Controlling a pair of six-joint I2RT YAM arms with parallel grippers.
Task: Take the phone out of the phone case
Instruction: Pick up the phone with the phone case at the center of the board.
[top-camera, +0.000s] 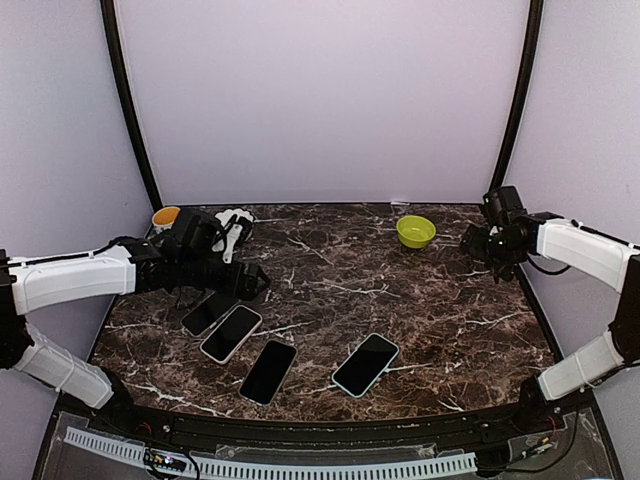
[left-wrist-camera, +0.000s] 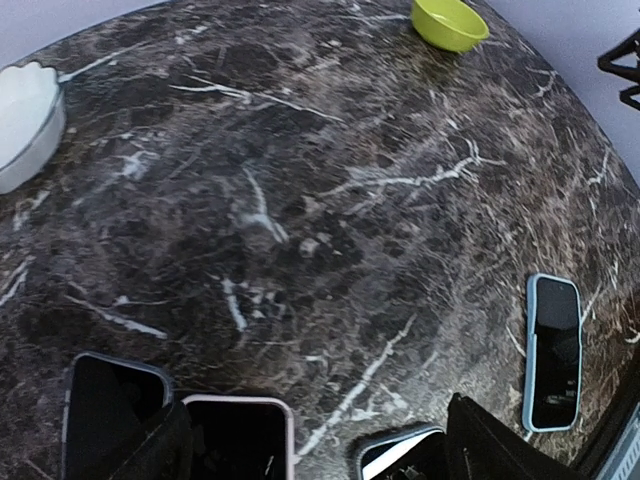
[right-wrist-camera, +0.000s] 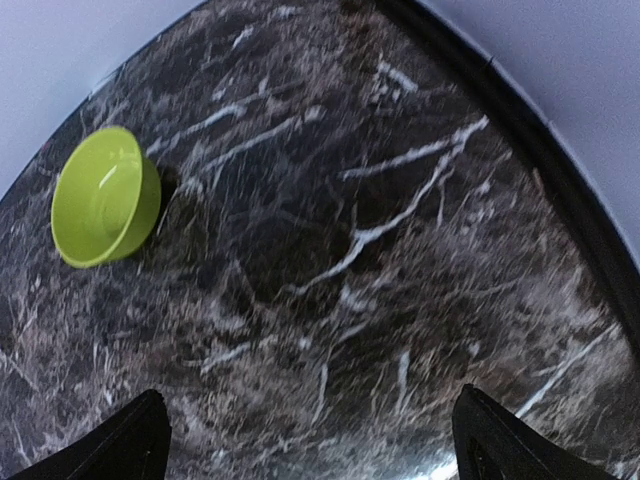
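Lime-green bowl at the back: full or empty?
Empty. The small lime-green bowl stands upright, and the right wrist view shows only its bare glossy inside.

Ahead of left pincer (top-camera: 255, 283): we see open counter (top-camera: 340, 270) up to the green bowl (top-camera: 416, 231).
Under left pincer: three phones (top-camera: 231, 333) crowd together.
Ahead-left of right pincer (top-camera: 478, 250): green bowl; otherwise open counter.

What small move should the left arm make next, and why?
Probably lower the left jaws toward the pink-cased phone. They stand open above the table and hold nothing, and that phone lies flat between them at the bottom of the left wrist view, in its case. The right jaws are far off by the green bowl, so the left arm seems the better one to start.
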